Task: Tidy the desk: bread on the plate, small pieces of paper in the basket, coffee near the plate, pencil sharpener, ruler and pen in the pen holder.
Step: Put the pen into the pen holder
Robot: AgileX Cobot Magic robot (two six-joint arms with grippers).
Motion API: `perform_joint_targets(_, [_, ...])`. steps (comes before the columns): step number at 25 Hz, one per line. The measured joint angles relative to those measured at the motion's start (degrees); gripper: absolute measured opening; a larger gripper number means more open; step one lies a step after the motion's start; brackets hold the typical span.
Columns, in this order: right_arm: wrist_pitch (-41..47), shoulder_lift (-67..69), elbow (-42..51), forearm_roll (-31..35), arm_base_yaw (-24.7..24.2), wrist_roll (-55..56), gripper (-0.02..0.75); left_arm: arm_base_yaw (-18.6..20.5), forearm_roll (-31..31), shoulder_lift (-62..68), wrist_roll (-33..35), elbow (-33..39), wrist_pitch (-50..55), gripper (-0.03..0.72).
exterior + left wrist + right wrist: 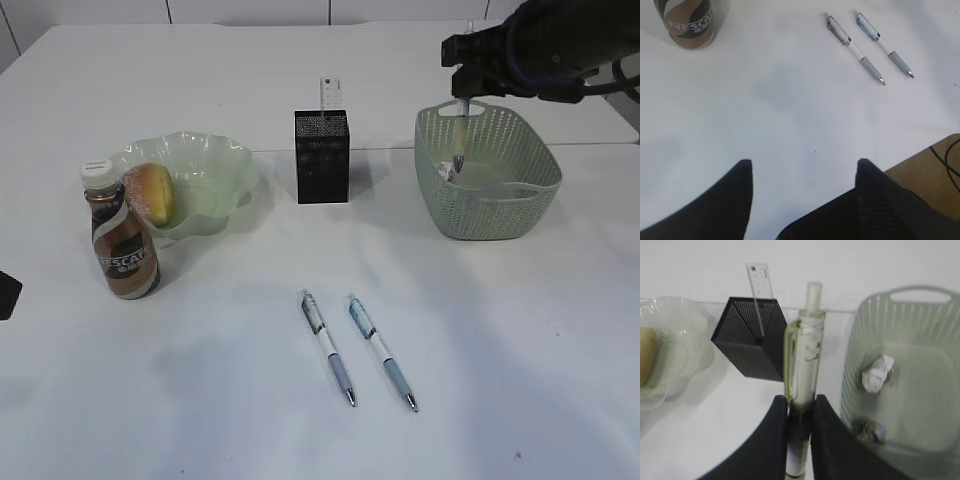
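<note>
White bench [520, 380], mostly tidied. Right pincer [800, 407] is clamped on a clear pen [804, 355] over the basket [530, 215]; it needs carrying left into the black pen holder [321, 160]. Left pincer [802, 172] hangs wide, empty.

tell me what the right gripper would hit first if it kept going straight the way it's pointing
Probably the basket. The right gripper, shut on a pen, hangs over its near-left rim, pen pointing down inside. Depth is unclear, but the pen tip would likely meet the basket floor first.
</note>
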Motion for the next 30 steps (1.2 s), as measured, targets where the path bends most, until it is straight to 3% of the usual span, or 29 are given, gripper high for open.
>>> perform_joint_targets(2, [-0.9,0.0,0.0,1.0,0.2,-1.6,0.098,0.0,0.0,0.0,0.0,0.0,0.1,0.456])
perform_joint_targets(6, [-12.5,2.2,0.0,6.3,4.4,-14.2,0.098,0.0,0.0,0.0,0.0,0.0,0.1,0.456])
perform_joint_targets(10, [-22.0,4.0,0.0,6.9,7.3,-15.8,0.098,0.0,0.0,0.0,0.0,0.0,0.1,0.456])
perform_joint_targets(12, [-31.4,5.5,0.0,7.0,9.7,-16.1,0.098,0.0,0.0,0.0,0.0,0.0,0.1,0.456])
perform_joint_targets(16, [-38.8,8.6,-1.8,5.3,12.3,-16.1,0.098,0.0,0.0,0.0,0.0,0.0,0.1,0.456])
perform_joint_targets(20, [-42.7,14.0,-5.6,0.7,14.5,-16.1,0.098,0.0,0.1,0.0,0.0,0.0,0.0,0.456])
perform_joint_targets(30, [-47.4,22.7,-11.0,-0.6,15.0,-10.7,0.098,0.0,0.4,0.0,0.0,0.0,-0.5,0.456])
